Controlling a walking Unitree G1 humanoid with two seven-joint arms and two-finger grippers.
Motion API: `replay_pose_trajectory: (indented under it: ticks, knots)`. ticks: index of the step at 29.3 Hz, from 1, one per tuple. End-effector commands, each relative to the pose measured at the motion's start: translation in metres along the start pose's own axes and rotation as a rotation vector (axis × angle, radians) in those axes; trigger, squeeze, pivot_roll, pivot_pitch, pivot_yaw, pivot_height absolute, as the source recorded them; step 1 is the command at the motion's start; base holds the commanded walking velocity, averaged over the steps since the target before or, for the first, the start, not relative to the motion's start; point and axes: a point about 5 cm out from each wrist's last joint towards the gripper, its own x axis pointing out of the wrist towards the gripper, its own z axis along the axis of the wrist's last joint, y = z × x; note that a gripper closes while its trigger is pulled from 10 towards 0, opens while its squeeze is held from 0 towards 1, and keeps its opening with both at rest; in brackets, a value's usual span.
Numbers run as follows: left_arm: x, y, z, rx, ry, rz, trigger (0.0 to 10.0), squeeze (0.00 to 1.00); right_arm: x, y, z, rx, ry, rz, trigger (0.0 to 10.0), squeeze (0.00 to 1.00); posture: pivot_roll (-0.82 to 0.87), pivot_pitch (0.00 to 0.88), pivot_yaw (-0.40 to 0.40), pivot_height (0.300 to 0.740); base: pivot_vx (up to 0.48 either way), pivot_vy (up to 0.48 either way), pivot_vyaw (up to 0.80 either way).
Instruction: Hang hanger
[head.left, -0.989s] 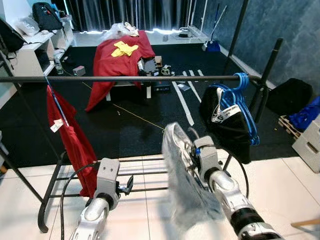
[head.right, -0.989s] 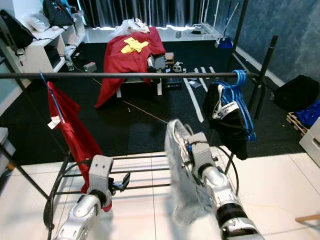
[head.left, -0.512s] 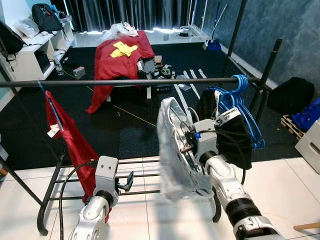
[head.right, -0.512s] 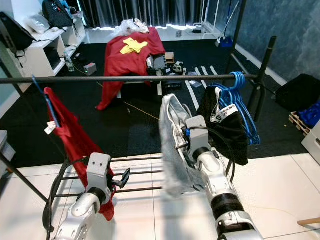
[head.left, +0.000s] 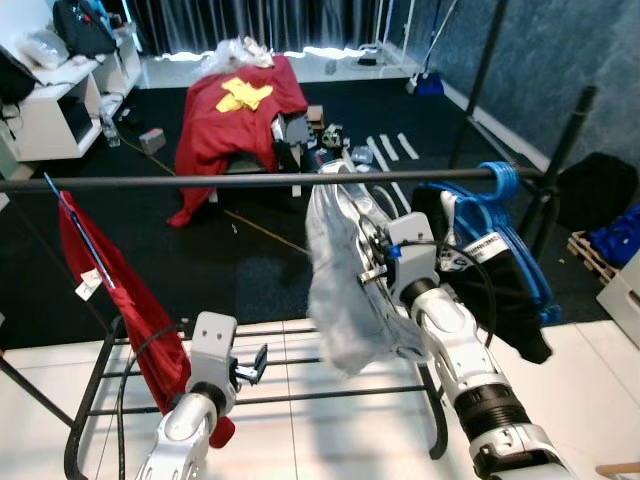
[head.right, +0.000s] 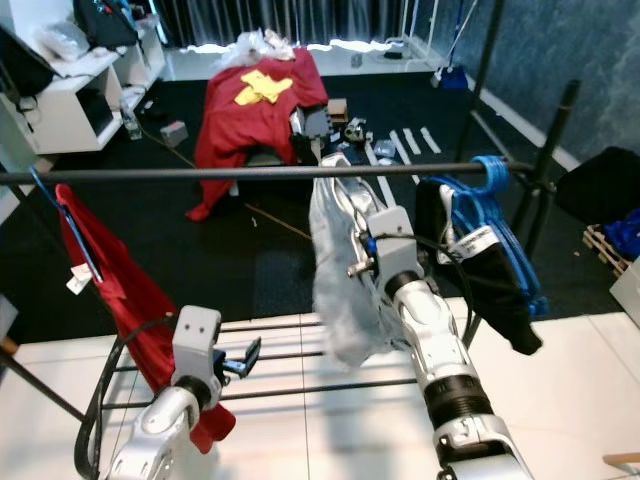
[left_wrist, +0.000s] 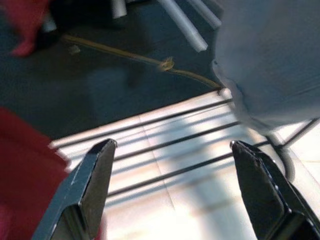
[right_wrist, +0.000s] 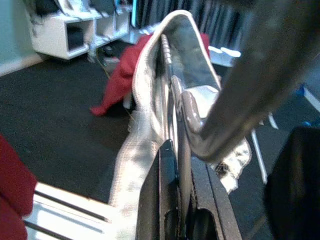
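Right gripper (head.left: 372, 262) grips hanger (head.left: 345, 215) (garment on).

Black carpet (head.left: 250, 270), white floor tiles (head.left: 330, 440)

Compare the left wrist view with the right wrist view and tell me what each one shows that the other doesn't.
Left wrist alone: the left gripper with fingers wide apart, above white floor tiles and the rack's low bars, plus a yellowish cord on the dark floor.

Right wrist alone: the right gripper shut on the metal hanger, white shelves, and a black garment.

Both: the grey garment and red cloth.
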Motion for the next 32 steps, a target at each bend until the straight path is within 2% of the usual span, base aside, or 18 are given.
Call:
replay_pose_trajectory:
  ticks: [1,7,18,26,30,32]
  knots:
    - [-0.005,0.01,-0.007,0.013,0.03,0.029,10.0,0.0,0.008,0.009,0.019,-0.015,-0.066,0.027,10.0,0.0,0.08,0.022,-0.001,0.74,0.315,0.0,0.0]
    - [-0.005,0.009,-0.006,0.01,0.036,0.026,10.0,0.0,0.004,0.016,0.018,-0.05,-0.06,0.065,10.0,0.0,0.08,0.025,0.003,0.74,0.306,0.0,0.0]
    - [-0.007,0.007,-0.008,0.016,0.053,0.02,10.0,0.0,0.003,0.018,0.021,-0.053,-0.063,0.07,10.0,0.0,0.09,0.03,0.0,0.74,0.0,0.0,0.0]
    - [-0.009,0.007,-0.009,0.043,0.06,0.003,10.0,0.0,0.005,0.01,0.028,-0.048,-0.057,0.037,10.0,0.0,0.09,0.032,0.007,0.74,0.0,0.0,0.0]
    - [-0.009,0.006,-0.009,0.062,0.065,-0.013,10.0,0.0,0.011,0.004,0.027,-0.065,-0.027,0.025,10.0,0.0,0.09,0.035,0.009,0.74,0.0,0.0,0.0]
    - [-0.01,0.006,-0.008,0.079,0.066,-0.024,10.0,0.0,0.017,-0.003,0.027,-0.044,0.006,0.013,10.0,0.0,0.11,0.038,0.007,0.74,0.0,0.0,0.0]
